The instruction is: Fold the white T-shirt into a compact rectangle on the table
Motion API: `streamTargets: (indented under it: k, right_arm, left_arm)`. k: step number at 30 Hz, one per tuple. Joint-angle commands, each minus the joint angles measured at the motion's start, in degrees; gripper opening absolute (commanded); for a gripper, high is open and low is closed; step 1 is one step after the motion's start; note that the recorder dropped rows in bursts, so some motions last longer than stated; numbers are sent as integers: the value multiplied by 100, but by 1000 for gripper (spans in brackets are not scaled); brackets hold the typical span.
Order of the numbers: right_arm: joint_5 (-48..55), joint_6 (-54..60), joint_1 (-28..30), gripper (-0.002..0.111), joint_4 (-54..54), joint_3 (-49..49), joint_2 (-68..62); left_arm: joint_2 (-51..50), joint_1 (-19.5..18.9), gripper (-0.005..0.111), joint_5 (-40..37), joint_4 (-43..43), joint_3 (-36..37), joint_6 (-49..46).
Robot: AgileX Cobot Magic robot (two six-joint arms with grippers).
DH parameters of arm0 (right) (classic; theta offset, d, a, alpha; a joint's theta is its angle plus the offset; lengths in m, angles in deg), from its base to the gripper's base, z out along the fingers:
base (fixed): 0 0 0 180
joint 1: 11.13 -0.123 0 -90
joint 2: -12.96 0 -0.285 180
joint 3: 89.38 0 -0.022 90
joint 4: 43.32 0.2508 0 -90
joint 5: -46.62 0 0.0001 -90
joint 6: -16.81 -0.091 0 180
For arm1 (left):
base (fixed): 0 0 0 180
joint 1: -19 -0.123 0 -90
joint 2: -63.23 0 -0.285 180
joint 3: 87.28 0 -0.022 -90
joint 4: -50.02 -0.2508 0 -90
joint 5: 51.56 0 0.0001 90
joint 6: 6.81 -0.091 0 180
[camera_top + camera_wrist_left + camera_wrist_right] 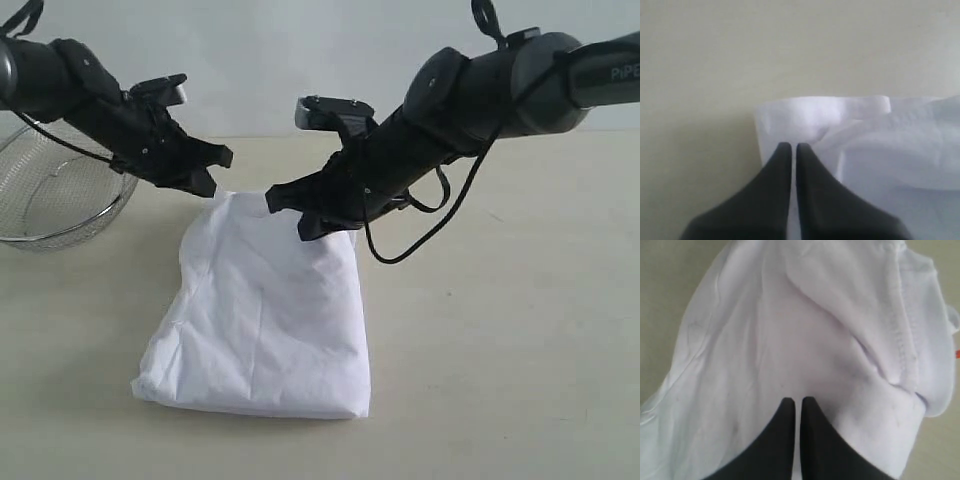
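We see the white T-shirt [265, 320] lying folded in a rough rectangle near the middle of the table [500, 380], plain side up. Our left gripper [218, 175] and right gripper [285, 210], jaws together, hang over its two corners nearest the table's far edge. A wire-mesh bowl [55, 190] sits at the table's left edge.

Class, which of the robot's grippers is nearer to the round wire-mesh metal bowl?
Left. The left gripper hangs a short way from the bowl; the right gripper is farther off, above the folded white T-shirt.
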Motion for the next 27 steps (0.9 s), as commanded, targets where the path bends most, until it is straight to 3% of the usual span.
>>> streamTargets:
  k: [1,5,9,12,16,27]
  right_arm:
    - [425,-64,355,0,-20,-27,395]
    - [738,21,597,0,30,316,754]
    - [758,586,597,0,795,778,782]
    - [384,612,597,0,801,966,625]
    - [448,812,554,0,776,966,185]
    - [-666,769,565,0,802,720,317]
  left_arm:
    - [593,-14,4,-551,-15,-42,48]
    - [1198,37,4,-1093,95,-42,48]
    - [1332,292,4,-1715,639,-15,53]
    - [1321,681,4,-1443,584,285,53]
    - [1296,926,4,-935,595,774,79]
    - [1109,948,4,-591,671,1950,41]
